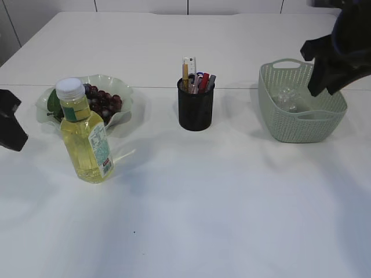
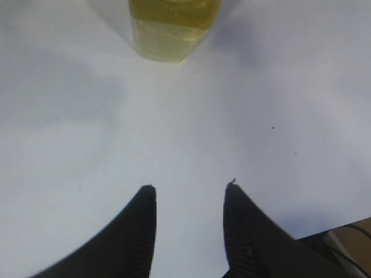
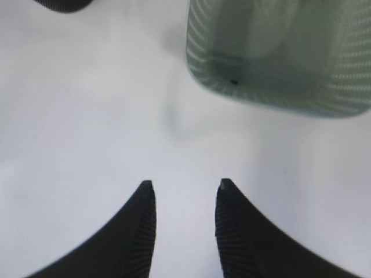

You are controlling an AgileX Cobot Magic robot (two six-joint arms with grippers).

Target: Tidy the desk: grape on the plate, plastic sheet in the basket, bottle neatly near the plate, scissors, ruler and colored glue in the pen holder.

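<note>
A clear plastic bottle of yellow liquid with a white cap point(image 1: 86, 134) stands upright on the white tabletop point(image 1: 220, 191), just in front of the pale green wavy-edged plate point(image 1: 124, 95) that holds a bunch of dark red grapes point(image 1: 103, 102). In the left wrist view the bottle's base point(image 2: 174, 29) sits ahead of the left gripper point(image 2: 190, 194), well apart from its black fingers point(image 2: 142, 231), which stand partly spread with nothing between them. The black mesh pen holder point(image 1: 195, 106) at the middle carries a ruler, scissors and coloured glue sticks. To the right is the grey-green woven basket point(image 1: 301, 124), with a crumpled clear plastic sheet point(image 1: 288, 98) inside. The right gripper point(image 3: 184, 188) hangs near the basket point(image 3: 278, 58), fingers point(image 3: 240, 231) likewise partly apart and empty.
</note>
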